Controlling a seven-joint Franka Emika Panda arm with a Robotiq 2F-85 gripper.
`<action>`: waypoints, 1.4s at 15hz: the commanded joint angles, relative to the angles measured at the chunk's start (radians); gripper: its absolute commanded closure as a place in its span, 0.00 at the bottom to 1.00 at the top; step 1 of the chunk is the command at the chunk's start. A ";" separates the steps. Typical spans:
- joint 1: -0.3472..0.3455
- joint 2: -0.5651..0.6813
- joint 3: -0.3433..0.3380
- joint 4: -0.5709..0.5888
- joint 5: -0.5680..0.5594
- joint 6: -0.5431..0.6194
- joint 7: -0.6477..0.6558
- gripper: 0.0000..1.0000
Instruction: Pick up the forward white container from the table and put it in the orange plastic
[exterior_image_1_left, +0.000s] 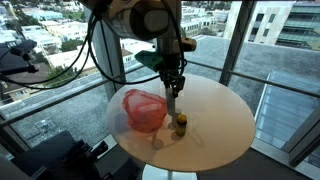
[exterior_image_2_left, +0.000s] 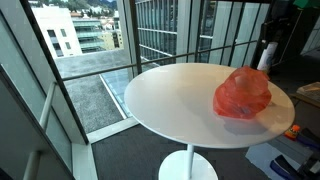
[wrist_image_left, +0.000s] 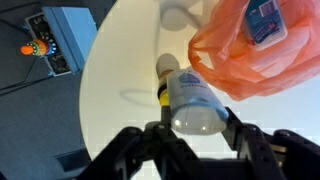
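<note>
My gripper is shut on a white container with a blue label, its fingers on both sides of the container's end. In an exterior view the gripper holds the container just above the round white table, right beside the orange plastic bag. The bag lies crumpled and open, and another white container with a blue label lies in it. The bag and the gripper also show in an exterior view, at the table's right side.
A small bottle with a yellow cap stands on the table next to the gripper; in the wrist view it is just behind the held container. Glass walls and railings surround the table. A blue box sits on the floor.
</note>
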 joint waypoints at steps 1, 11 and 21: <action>0.005 -0.065 0.030 0.018 0.022 -0.081 0.002 0.73; 0.026 -0.111 0.083 0.010 0.031 -0.143 -0.001 0.48; 0.039 -0.086 0.106 -0.003 0.021 -0.114 0.019 0.73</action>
